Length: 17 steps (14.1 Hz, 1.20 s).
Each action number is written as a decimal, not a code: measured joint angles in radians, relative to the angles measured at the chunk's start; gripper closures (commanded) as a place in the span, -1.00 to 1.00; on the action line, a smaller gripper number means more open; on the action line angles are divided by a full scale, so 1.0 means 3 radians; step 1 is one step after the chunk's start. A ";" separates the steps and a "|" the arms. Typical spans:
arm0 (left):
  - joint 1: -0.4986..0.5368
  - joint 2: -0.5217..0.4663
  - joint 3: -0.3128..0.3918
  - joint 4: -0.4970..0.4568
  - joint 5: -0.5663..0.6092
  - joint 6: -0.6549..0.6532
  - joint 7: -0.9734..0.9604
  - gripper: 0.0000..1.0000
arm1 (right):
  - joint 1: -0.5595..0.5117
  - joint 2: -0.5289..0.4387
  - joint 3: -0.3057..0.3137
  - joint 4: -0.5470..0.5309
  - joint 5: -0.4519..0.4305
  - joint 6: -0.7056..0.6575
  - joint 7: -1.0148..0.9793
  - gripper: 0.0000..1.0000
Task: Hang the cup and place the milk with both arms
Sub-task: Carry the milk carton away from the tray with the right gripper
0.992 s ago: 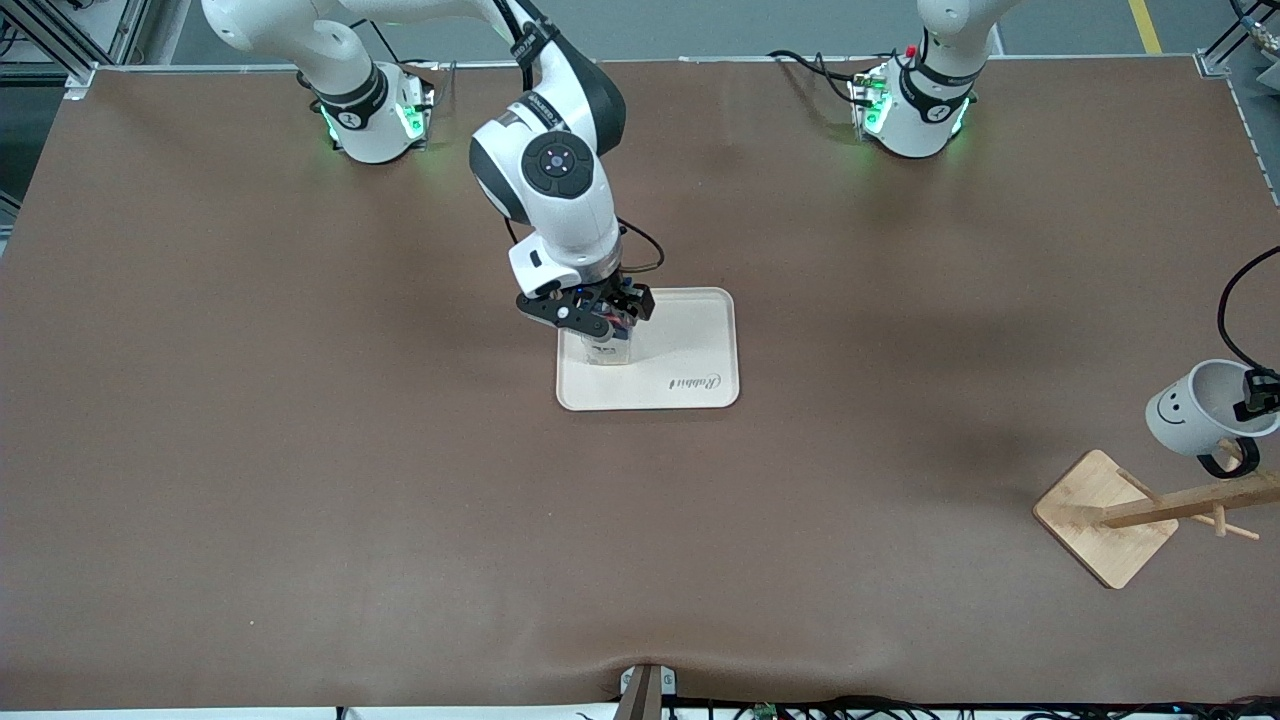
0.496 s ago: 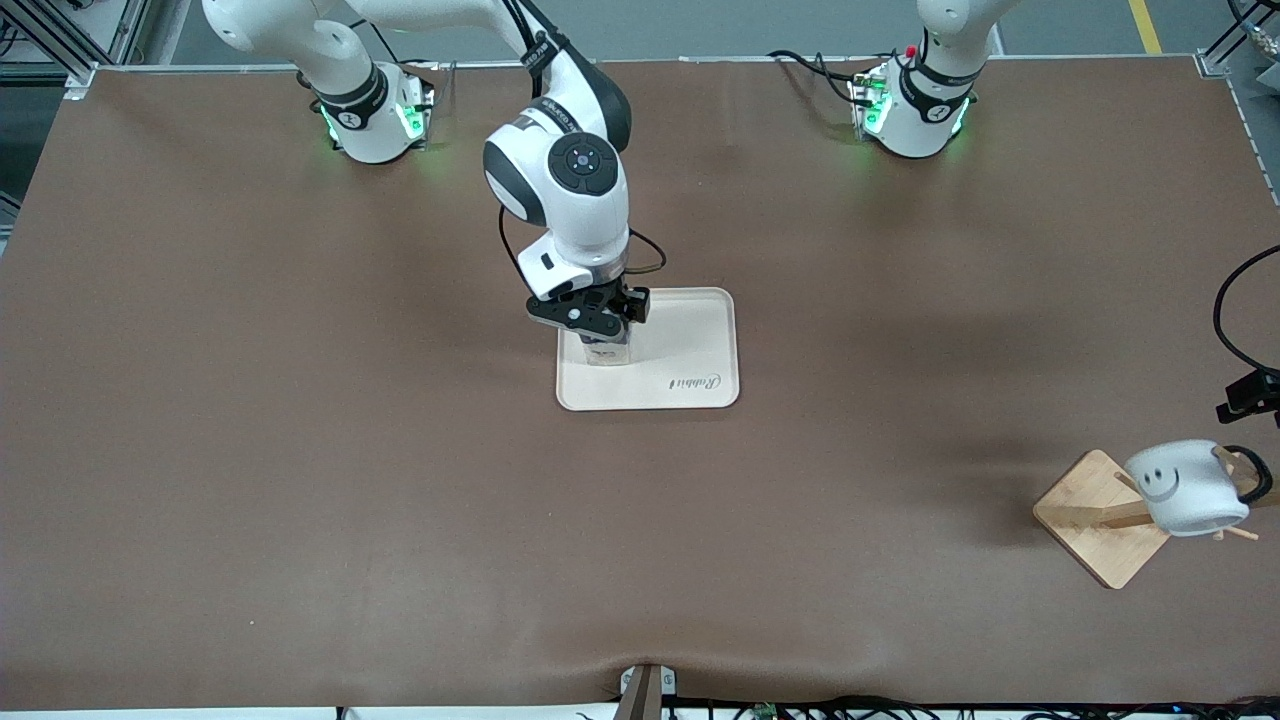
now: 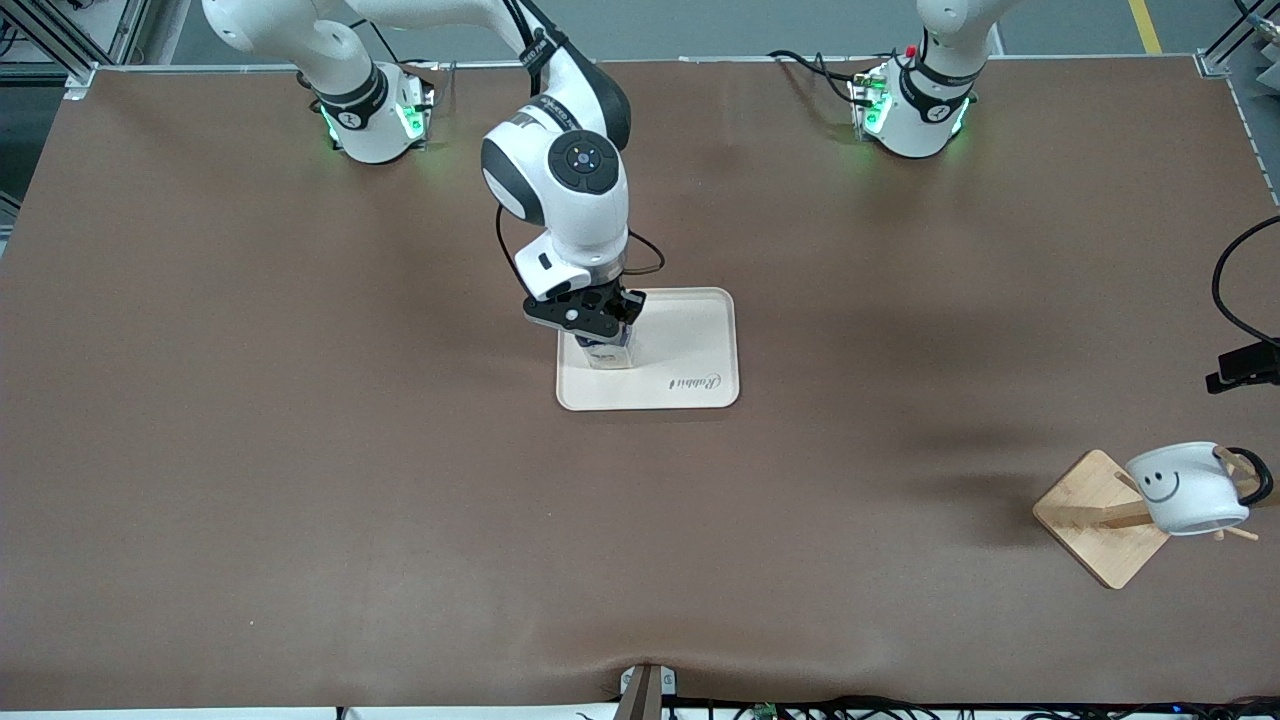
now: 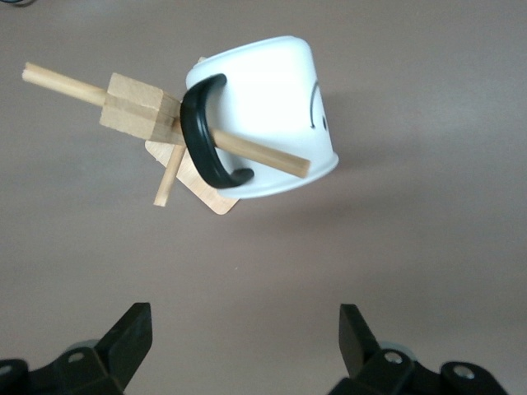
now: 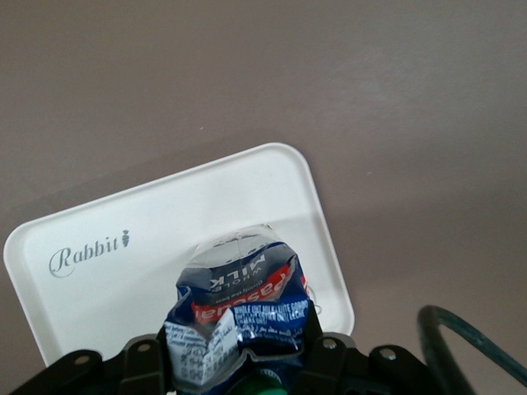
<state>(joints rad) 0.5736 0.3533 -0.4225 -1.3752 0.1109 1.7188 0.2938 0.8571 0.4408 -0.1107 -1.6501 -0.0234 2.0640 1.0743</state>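
- Since the earliest frame the cup [image 3: 1187, 489] has been let go by the left gripper [image 4: 239, 341] and is now hung on the wooden rack [image 3: 1105, 517]; over the same second the right gripper [image 3: 590, 318] has been brought shut around the milk [image 3: 607, 352].
- With the tray [image 3: 700, 345] taken as the landmark, the milk is seen standing upright on it, in the part toward the right arm's end of the table.
- In the right wrist view the milk's [image 5: 239, 317] crumpled blue top is pinched between the black fingers, and the tray [image 5: 156, 239] with its "Rabbit" lettering is seen beneath it.
- The right gripper is placed directly over that same part of the tray, clamped on the carton.
- The wooden rack is set well apart from the tray, toward the left arm's end of the table and nearer to the front camera than the tray.
- The cup is carried by the rack's peg [image 4: 262, 154], which is passed through the black handle [image 4: 204, 132]; the cup [image 4: 263, 107] is tilted on its side, with the smiley face turned toward the front camera.
- The left gripper is held in the air above the rack, apart from the cup, with its jaws spread wide and nothing between them.
- Only a dark edge of the left gripper [image 3: 1240, 366] is caught in the front view, much farther toward the left arm's end than the tray.
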 measured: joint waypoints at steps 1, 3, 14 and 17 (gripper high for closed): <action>0.0000 -0.0042 -0.0013 0.0002 -0.0001 -0.0056 -0.0008 -1.00 | -0.0047 -0.0011 -0.0014 0.0105 0.0000 -0.0218 0.0000 1.00; 0.0000 -0.0112 -0.0028 0.0004 -0.0048 -0.0195 -0.0011 -1.00 | -0.0203 -0.0062 -0.0025 0.0367 0.0000 -0.0770 -0.0011 1.00; -0.0002 -0.0408 -0.0235 0.0019 -0.0128 -0.0620 -0.0329 -1.00 | -0.1590 -0.0453 -0.0059 0.0708 0.0000 -0.2043 -0.1755 1.00; -0.0004 -0.0502 -0.0297 0.0020 -0.0128 -0.0665 -0.0395 -1.00 | -0.2210 -0.0457 -0.0068 0.0576 -0.0003 -0.2082 -0.2301 1.00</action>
<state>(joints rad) 0.5723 0.2026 -0.5116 -1.3692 0.0724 1.5194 0.1755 0.1942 0.3037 -0.1311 -1.4772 -0.0244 1.4394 0.3840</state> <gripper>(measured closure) 0.000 0.436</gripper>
